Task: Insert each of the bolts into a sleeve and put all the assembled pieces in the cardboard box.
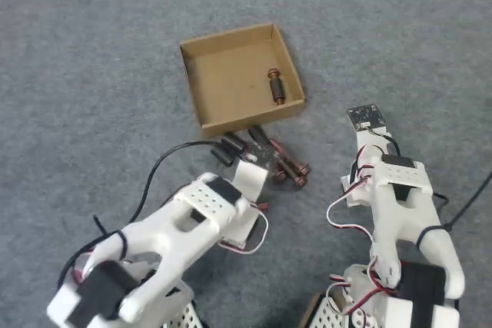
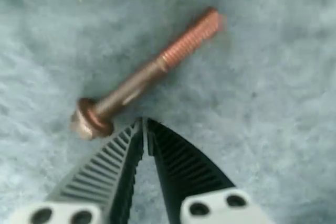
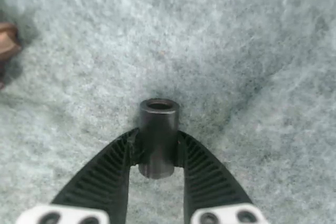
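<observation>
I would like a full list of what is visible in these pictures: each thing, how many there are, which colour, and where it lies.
cardboard box: one, brown, on the carpet beyond the arms.
assembled piece: one, copper bolt in a dark sleeve, lying in the box near its right wall.
loose bolts: at least two, copper, on the carpet in front of the box.
loose sleeves: about three, black, beside the bolts, partly hidden by an arm.
held sleeve: one, black, lying flat.
carpet: one, grey, under everything.
left gripper: shut, empty, beside a bolt's head.
right gripper: shut on the held sleeve.
</observation>
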`<state>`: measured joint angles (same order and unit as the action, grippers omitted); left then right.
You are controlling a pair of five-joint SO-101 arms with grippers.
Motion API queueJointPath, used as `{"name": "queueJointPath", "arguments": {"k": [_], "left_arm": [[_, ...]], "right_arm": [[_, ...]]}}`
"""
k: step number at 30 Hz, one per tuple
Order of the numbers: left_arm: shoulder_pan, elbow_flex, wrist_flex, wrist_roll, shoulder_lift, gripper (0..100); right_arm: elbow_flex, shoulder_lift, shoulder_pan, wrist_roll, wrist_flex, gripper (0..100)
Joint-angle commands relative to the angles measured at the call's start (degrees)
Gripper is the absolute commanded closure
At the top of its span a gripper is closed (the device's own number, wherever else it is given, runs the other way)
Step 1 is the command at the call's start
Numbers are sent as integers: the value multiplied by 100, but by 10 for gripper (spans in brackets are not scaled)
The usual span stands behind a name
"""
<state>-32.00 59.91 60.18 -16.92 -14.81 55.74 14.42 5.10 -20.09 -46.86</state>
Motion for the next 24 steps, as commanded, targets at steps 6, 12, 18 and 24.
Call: {"name": "queueJointPath", "arguments": {"k": [6, 12, 18, 24], "left_arm": [[1196, -620, -897, -79, 536, 990], [1644, -664, -1688, -466, 536, 990], [1152, -664, -1363, -914, 229, 990], [1301, -374, -1547, -932, -589, 989]], "right_arm": [[9, 303, -57, -35, 92, 991], [9, 303, -57, -44, 84, 991], [9, 303, -57, -53, 84, 991], [9, 303, -57, -53, 84, 991]]}}
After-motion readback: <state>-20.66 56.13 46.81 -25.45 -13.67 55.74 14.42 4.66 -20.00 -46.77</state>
